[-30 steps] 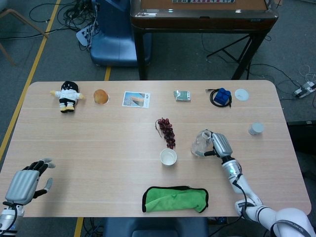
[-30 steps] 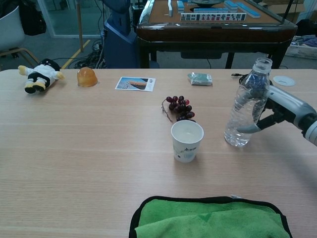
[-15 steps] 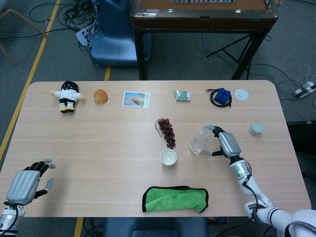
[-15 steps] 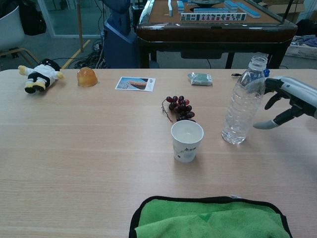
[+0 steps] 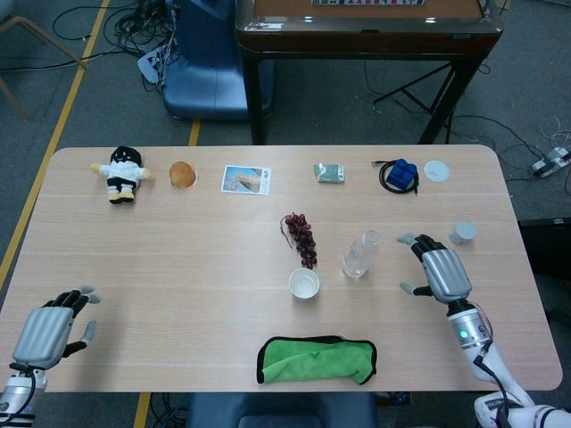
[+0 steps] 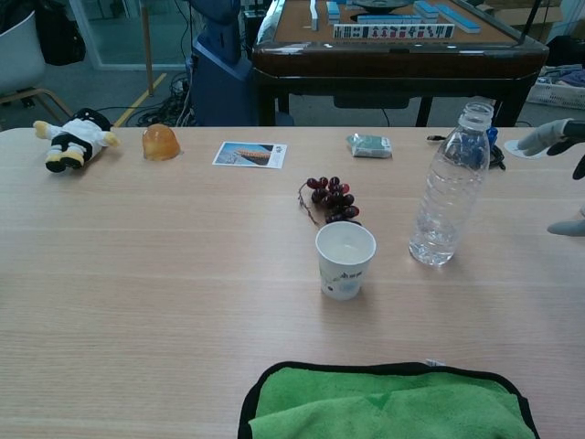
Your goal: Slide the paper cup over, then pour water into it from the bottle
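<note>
I have let go of the bottle (image 5: 359, 254): a second ago my right hand (image 5: 439, 272) was wrapped around it, and now that hand has drawn back to the bottle's right, well apart from it, fingers spread and holding nothing. The bottle stands upright, uncapped, where I left it, near the paper cup (image 5: 304, 283), which sits just in front of the grapes (image 5: 302, 238) and has not moved. My left hand (image 5: 49, 330) hovers far off to the cup's left at the table (image 5: 178, 259) corner, unchanged, fingers loosely apart and empty.
</note>
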You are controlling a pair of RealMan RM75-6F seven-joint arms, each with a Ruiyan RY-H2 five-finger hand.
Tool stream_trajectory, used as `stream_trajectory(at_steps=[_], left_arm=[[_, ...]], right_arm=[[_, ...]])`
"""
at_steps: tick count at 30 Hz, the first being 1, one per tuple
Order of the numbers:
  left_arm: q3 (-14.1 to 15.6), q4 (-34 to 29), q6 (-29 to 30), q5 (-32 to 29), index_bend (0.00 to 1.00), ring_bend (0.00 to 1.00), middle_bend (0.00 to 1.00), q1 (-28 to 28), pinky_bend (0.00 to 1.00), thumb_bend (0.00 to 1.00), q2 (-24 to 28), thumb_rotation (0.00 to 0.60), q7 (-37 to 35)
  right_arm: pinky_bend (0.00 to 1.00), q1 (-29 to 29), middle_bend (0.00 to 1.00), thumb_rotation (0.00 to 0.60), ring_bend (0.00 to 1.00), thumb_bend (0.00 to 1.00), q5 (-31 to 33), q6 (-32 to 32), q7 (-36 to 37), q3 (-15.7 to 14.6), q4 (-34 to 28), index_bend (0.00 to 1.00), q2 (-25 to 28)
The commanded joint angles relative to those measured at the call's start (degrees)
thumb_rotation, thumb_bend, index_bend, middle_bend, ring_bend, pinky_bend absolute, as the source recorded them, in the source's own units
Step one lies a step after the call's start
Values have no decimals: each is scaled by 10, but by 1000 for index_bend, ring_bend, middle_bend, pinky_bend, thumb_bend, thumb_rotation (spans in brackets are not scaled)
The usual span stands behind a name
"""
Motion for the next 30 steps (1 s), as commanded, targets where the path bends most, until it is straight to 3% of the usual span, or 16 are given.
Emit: stream_trajectory(at_steps=[1,12,30], left_arm=[[-3,-1,0,-4,344,272,226,0,435,396,-4,600,4],[-13,15,22,-1,292,272,226,3,435,396,-22,600,1],[-9,12,15,-11,291,272,226,5,435,396,-19,600,15]], right_arm=[[361,-40,228,600,188,0,14,36,-80,-16,-69,222,59],[361,-111,232,600,188,0,-11,122,-205,-50,-153,222,117],[361,-161,240,600,188,0,-50,169,-195,-53,-164,222,139]])
